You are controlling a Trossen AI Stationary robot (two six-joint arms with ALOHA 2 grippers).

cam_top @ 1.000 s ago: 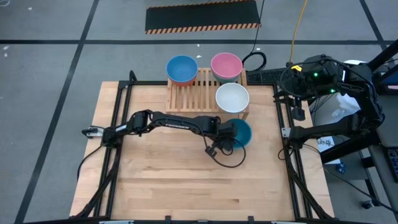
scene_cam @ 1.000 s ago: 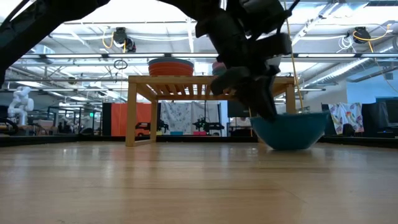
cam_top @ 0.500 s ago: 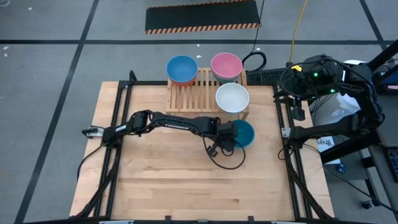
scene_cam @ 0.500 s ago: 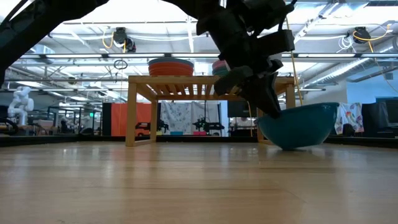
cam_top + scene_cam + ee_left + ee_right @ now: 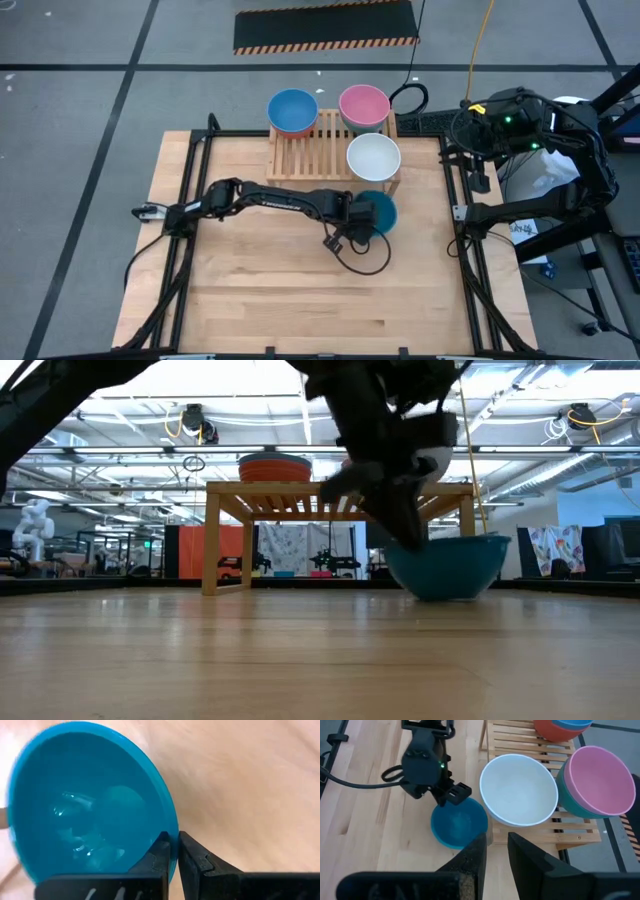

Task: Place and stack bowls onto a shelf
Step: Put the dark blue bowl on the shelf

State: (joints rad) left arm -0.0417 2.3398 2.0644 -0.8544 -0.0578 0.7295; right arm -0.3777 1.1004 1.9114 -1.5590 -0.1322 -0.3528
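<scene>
The teal bowl [image 5: 378, 212] sits on the tabletop just in front of the shelf [image 5: 320, 152], and my left gripper [image 5: 354, 213] is shut on its left rim. On the slatted shelf stand the white bowl [image 5: 374, 157], the light blue bowl [image 5: 293, 110] nested in the red one [image 5: 274, 467], and the pink bowl [image 5: 364, 104] nested in a greenish bowl [image 5: 566, 792]. My right gripper [image 5: 495, 849] waits part open over the table's right side rail, above and apart from everything. My left gripper pinches the teal bowl's rim [image 5: 173, 841] on its left side, one finger [image 5: 159, 854] inside the bowl and one [image 5: 194, 860] outside. The fingers come slanting down from the table's left. The bowl stands upright and level, its base at tabletop height.
The shelf's near-left part [image 5: 300, 165] has bare slats. The wooden tabletop [image 5: 260, 270] stretches open to the left and near side. A black cable [image 5: 362, 262] loops below the left wrist. Black frame rails [image 5: 190, 200] run along both table sides.
My left gripper, holding the teal bowl by its rim, first tipped the bowl so its right side rose, then drew it a little toward the table's left. The bowl now stands level again, slightly left of where it was.
</scene>
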